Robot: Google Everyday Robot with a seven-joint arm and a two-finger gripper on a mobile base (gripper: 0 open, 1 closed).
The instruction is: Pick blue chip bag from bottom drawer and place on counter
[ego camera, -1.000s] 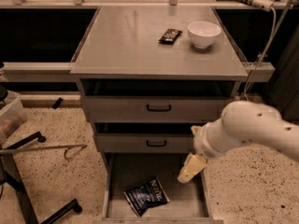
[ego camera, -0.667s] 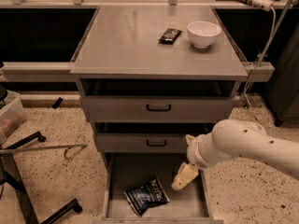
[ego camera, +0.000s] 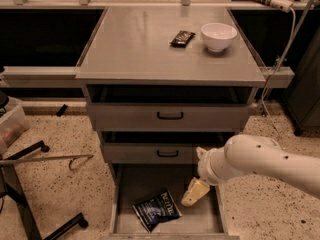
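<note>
Lying flat in the pulled-out bottom drawer is the blue chip bag. It's crumpled, close to the drawer's front edge and a bit left of the middle. The gripper hangs over the right part of that same drawer, just beside the bag but apart from it. The claw is wide open. Its white arm reaches in from the drawer's right side. Right above the bottom drawer sit the two shallower drawers with black handles. Higher and further back from the drawer is the counter. It has a black snack packet on it, with a white bowl just right of that.
</note>
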